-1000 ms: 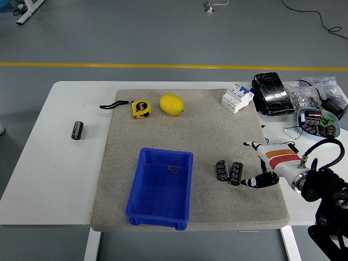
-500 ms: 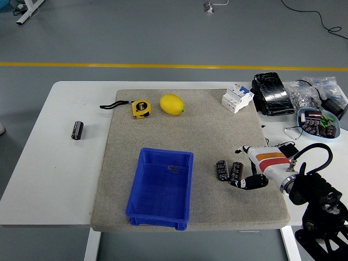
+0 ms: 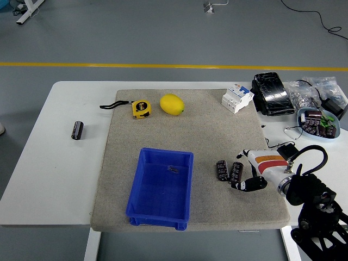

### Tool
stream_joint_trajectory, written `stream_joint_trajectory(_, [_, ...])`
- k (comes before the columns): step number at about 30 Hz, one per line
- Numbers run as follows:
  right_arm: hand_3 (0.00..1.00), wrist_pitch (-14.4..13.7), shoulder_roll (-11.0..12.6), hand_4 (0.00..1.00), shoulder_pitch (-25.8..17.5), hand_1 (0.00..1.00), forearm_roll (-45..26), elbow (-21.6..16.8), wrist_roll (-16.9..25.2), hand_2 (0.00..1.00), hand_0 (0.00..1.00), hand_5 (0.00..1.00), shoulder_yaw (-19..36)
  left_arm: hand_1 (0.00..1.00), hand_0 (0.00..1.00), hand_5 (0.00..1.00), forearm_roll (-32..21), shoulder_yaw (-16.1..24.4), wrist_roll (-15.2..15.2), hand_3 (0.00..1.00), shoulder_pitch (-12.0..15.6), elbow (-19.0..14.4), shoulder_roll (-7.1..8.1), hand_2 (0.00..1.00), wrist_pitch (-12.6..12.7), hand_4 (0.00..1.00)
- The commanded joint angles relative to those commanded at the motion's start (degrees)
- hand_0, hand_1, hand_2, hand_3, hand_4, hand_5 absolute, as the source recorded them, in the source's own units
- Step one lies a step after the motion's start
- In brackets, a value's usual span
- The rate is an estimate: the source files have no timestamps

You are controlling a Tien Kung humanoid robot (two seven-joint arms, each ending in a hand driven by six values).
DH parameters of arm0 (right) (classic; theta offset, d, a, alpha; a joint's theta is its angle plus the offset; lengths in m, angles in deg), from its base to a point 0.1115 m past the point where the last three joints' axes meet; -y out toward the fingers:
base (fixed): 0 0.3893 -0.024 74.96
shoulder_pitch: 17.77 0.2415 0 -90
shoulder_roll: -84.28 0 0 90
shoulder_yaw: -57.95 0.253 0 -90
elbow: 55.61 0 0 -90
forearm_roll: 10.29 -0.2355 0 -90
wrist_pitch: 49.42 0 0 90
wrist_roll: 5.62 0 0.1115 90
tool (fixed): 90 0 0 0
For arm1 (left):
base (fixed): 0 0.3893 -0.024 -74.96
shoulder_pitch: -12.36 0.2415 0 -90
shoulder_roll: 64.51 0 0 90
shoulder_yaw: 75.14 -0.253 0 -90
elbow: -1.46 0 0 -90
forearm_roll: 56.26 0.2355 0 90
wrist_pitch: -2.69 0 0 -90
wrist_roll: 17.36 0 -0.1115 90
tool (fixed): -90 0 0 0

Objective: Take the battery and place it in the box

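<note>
Two dark cylindrical batteries [image 3: 229, 171] lie side by side on the grey mat, right of the blue box [image 3: 161, 187]. A third battery [image 3: 77, 130] lies alone on the white table at far left. My right hand [image 3: 243, 169], white with an orange stripe, comes in from the lower right; its fingers [image 3: 247, 185] are spread and hold nothing, with the tips right beside the right-hand battery of the pair. The box stands open at the mat's front with a small dark bit inside. My left arm is out of view.
A yellow tape measure [image 3: 141, 108] and a lemon [image 3: 172, 104] lie at the mat's far edge. A white breaker [image 3: 237, 98], a black packet [image 3: 272, 93], bagged parts and a bowl of small parts [image 3: 316, 122] crowd the table's right side.
My right hand has moved left towards the two batteries, from a little way off to right beside them. Nothing else has moved.
</note>
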Motion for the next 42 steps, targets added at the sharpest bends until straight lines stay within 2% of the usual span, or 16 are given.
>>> stream_joint_trajectory(8, [0.749, 0.1, -0.1, 0.998, 0.4, 0.112, 0.0, 1.9, 0.1, 0.232, 0.112, 0.514, -0.4, 0.668, 0.697, 0.668, 0.4, 0.1, -0.1, 0.632, 0.0, -0.1, 0.06, 0.722, -0.1, 0.654])
stream_joint_trajectory(17, [0.735, -1.4, -0.2, 0.998, 0.2, 0.109, 0.0, 2.6, 0.2, 0.231, 0.106, 0.509, -0.9, 0.669, 0.697, 0.666, 1.1, 0.6, -0.3, 0.633, 0.1, -0.2, 0.01, 0.723, -0.4, 0.654])
stream_joint_trajectory(18, [0.69, -1.5, -0.2, 0.998, 0.3, 0.104, 0.0, 2.7, 0.1, 0.223, 0.105, 0.51, -1.0, 0.669, 0.698, 0.666, 1.3, 0.6, -0.3, 0.632, 0.1, -0.2, 0.0, 0.725, -0.4, 0.653])
stream_joint_trajectory(23, [0.69, -1.9, -0.5, 0.998, 0.5, 0.104, 0.0, 3.1, -0.3, 0.223, 0.105, 0.51, -1.0, 0.669, 0.698, 0.666, 1.5, 0.8, -0.4, 0.632, 0.1, -0.2, -0.01, 0.725, -0.5, 0.653])
stream_joint_trajectory(24, [0.655, -1.9, -0.5, 0.998, 0.5, 0.099, 0.0, 3.2, -0.4, 0.217, 0.102, 0.509, -1.0, 0.669, 0.695, 0.667, 1.6, 0.8, -0.4, 0.633, 0.1, -0.2, -0.02, 0.725, -0.5, 0.653])
stream_joint_trajectory(42, [0.616, -3.3, -0.4, 0.998, 0.7, 0.093, 0.0, 2.8, -0.7, 0.21, 0.098, 0.499, -2.3, 0.67, 0.695, 0.668, 2.9, 1.6, -0.7, 0.634, 0.7, -0.4, -0.06, 0.725, -0.9, 0.653])
